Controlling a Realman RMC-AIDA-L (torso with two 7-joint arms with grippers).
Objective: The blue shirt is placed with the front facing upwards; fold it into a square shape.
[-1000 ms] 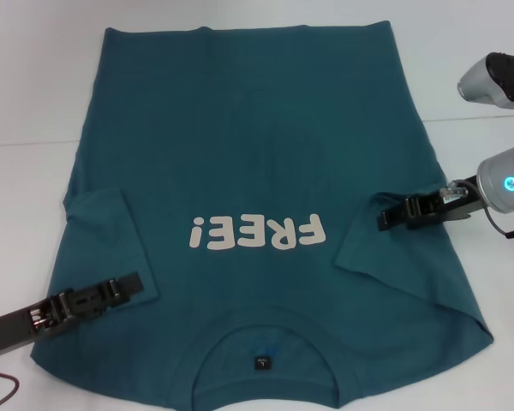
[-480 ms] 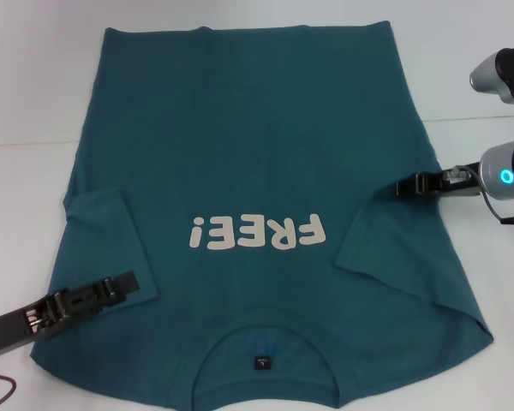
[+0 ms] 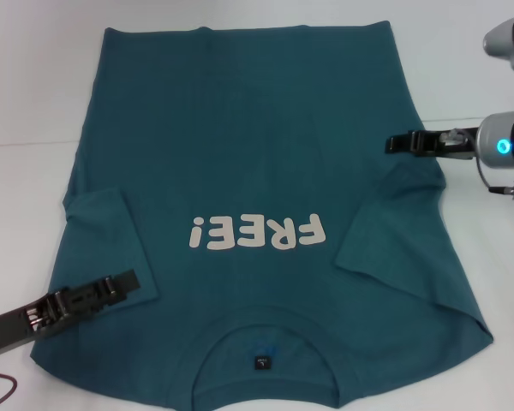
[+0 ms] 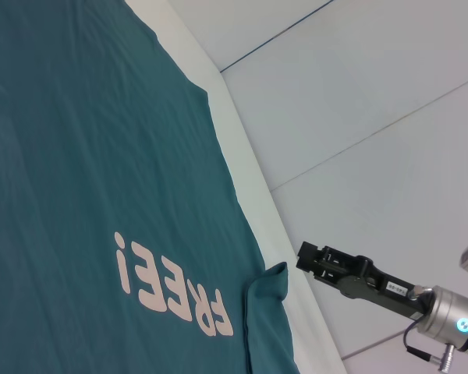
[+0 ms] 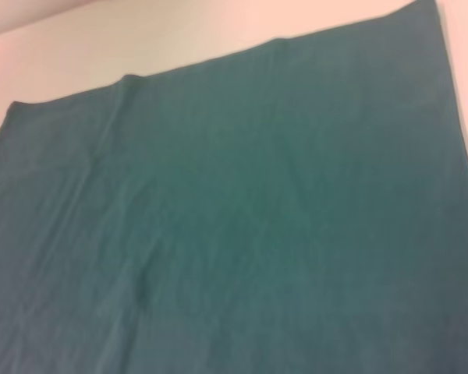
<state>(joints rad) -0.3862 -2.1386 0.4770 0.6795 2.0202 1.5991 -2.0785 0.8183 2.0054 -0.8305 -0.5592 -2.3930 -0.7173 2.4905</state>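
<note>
Here one blue shirt [image 3: 257, 171] lies flat, both sleeves folded inward; left gripper [image 3: 124, 282] and right gripper [image 3: 398, 142] fingers' state unclear.

Black hands [image 3: 400, 142] [image 3: 124, 283], silver right wrist w/ blue LED ring [image 3: 502, 146].

Head overhead, wrists low and oblique — all sharing blue shirt [image 3: 240, 171]

The shirt [image 3: 257, 205] lies flat on the table [image 3: 34, 86], collar [image 3: 261, 342] nearest the robot, hem at the far side. Both 2 sleeves are folded inward onto the body. The left gripper [image 3: 124, 282] sits over the near left sleeve. The right gripper [image 3: 396, 143] hangs by the shirt's right edge, farther back.
</note>
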